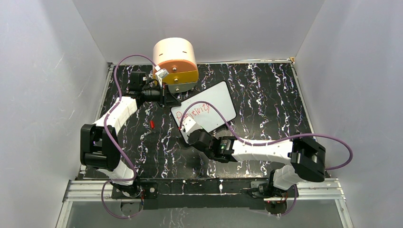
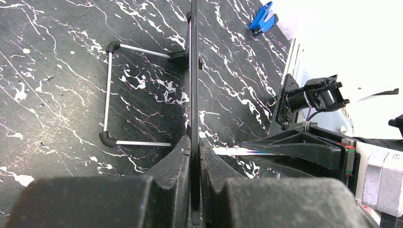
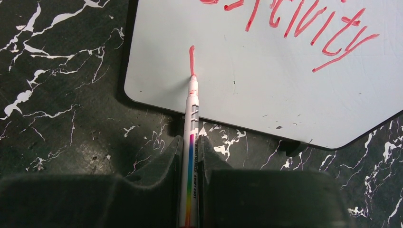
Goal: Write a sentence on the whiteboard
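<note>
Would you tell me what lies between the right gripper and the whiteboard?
Only the marker: clamped in the right gripper, its tip touches the whiteboard below the red lettering, as the right wrist view shows.

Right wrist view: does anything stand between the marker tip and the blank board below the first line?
Nothing visible. The marker, shut in the right pincer, touches the whiteboard at the foot of a short red stroke; the surface beside it, under the written line, is bare.

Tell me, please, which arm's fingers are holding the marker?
The right arm's fingers: they pinch the marker, its tip on the whiteboard. The left arm's fingers clamp the whiteboard's edge instead.
</note>
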`<action>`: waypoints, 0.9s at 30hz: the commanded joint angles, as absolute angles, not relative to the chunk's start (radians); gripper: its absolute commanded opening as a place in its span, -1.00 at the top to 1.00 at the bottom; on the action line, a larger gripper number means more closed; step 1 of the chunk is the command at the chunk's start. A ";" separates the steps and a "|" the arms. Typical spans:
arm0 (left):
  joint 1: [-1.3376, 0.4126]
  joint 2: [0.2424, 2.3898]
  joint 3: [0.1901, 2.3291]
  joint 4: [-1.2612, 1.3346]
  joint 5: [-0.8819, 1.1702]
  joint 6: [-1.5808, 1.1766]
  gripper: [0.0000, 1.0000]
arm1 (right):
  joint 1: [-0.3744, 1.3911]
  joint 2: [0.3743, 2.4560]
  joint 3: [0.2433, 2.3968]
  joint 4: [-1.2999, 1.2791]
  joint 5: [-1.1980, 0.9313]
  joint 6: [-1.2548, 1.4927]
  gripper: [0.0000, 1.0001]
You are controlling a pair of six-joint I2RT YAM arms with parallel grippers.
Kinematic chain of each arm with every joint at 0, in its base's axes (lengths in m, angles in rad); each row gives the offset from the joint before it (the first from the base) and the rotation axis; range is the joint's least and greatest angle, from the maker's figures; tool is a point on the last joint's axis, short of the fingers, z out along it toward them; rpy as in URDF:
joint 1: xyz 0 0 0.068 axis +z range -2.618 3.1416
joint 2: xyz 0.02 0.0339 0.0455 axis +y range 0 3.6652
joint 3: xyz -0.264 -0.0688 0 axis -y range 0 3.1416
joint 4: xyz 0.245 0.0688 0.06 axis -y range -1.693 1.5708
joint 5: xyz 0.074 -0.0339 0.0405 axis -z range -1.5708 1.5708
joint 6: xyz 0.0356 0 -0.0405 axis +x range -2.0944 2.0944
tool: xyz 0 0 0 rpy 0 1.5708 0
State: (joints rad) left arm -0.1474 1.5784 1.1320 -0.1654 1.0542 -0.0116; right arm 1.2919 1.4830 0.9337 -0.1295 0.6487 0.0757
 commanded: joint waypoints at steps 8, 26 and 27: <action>-0.155 1.597 1.112 -0.222 0.980 0.017 1.00 | 1.296 1.485 0.971 -0.049 0.714 0.084 1.00; -0.155 1.602 1.114 -0.222 0.981 0.015 1.00 | 1.295 1.486 0.983 -0.008 0.739 0.053 1.00; -0.155 1.601 1.114 -0.223 0.980 0.015 1.00 | 1.295 1.486 0.984 -0.008 0.738 0.056 1.00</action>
